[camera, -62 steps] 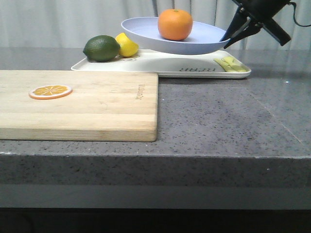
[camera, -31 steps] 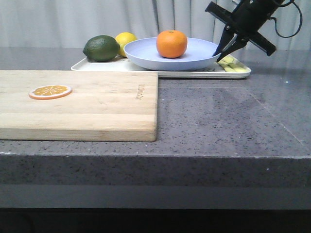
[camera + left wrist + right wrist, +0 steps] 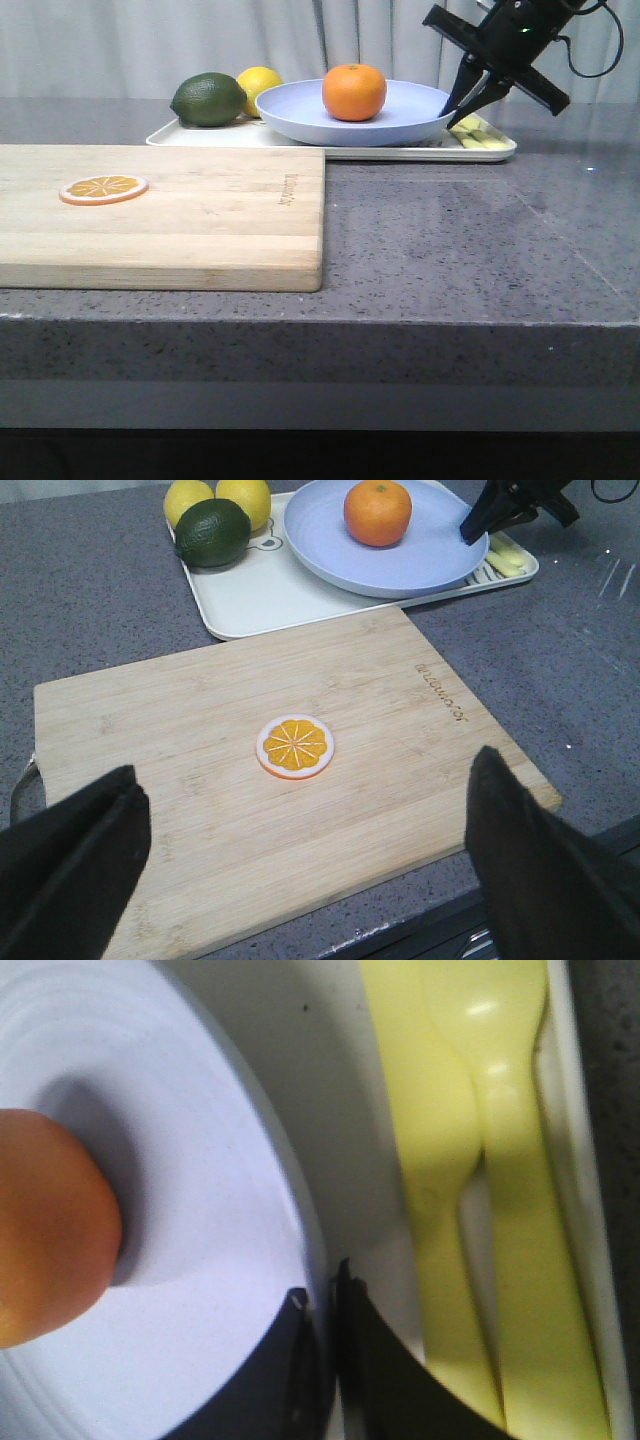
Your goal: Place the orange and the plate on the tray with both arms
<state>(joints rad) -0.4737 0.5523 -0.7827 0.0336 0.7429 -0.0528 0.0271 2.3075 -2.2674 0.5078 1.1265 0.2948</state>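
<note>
The orange (image 3: 354,91) sits in the pale lavender plate (image 3: 300,105), which rests on the cream tray (image 3: 200,137) at the back. My right gripper (image 3: 458,108) is shut on the plate's right rim, one finger inside the plate (image 3: 200,1210) and one outside over the tray (image 3: 340,1110). Part of the orange (image 3: 45,1225) shows in the right wrist view. My left gripper (image 3: 305,850) hangs wide open above the cutting board's near edge, holding nothing. From there I see the orange (image 3: 378,511), plate (image 3: 330,540) and tray (image 3: 250,595) at the far end.
A wooden cutting board (image 3: 200,215) with an orange slice (image 3: 104,187) fills the front left. An avocado (image 3: 209,99) and lemons lie on the tray's left end. Yellow utensils (image 3: 478,133) lie at its right end beside my right gripper.
The plate with the orange came down from a raised, tilted hold onto the tray, and my right gripper dropped with it. Over the last half second almost nothing moved.
</note>
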